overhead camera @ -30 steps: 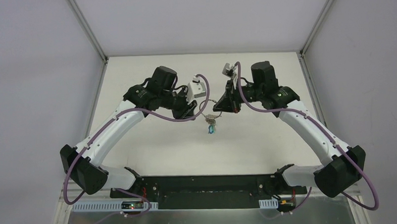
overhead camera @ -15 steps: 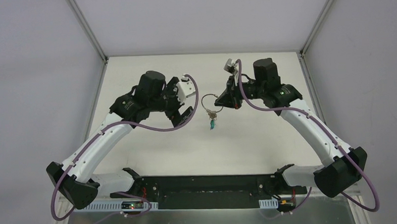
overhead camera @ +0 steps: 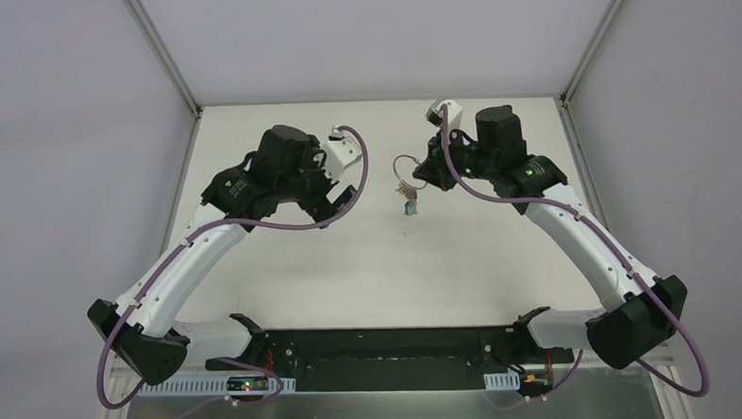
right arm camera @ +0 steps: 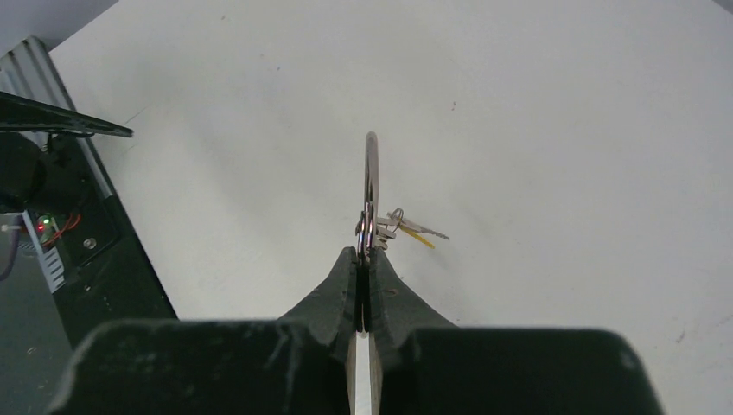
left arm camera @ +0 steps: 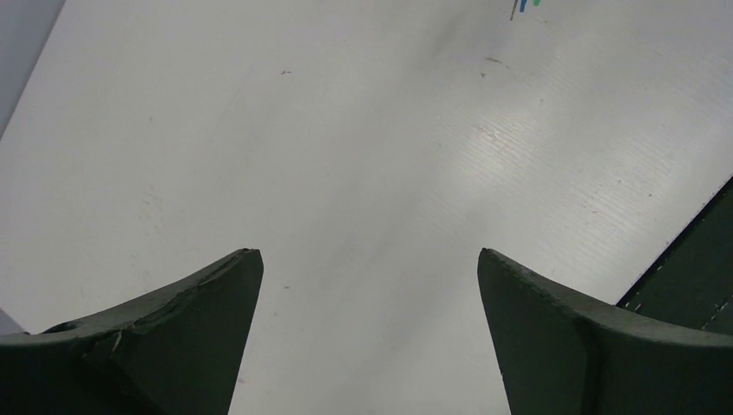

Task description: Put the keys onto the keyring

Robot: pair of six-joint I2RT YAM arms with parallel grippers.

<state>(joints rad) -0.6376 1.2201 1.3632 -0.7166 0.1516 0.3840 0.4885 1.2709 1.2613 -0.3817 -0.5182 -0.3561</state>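
Right claw (right arm camera: 364, 258) clamped on keyring (right arm camera: 371, 173), keys (right arm camera: 404, 226) hanging off it; left claw (left arm camera: 370, 264) spread wide, empty

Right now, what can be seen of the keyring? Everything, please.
The keyring is a thin, round, silver metal ring, seen edge-on in the right wrist view. The right end effector is shut on its near rim and holds it, apparently clear of the table. A small bunch of keys hangs from it: silver blades, a bluish head, a yellow bit. Nothing else touches it.
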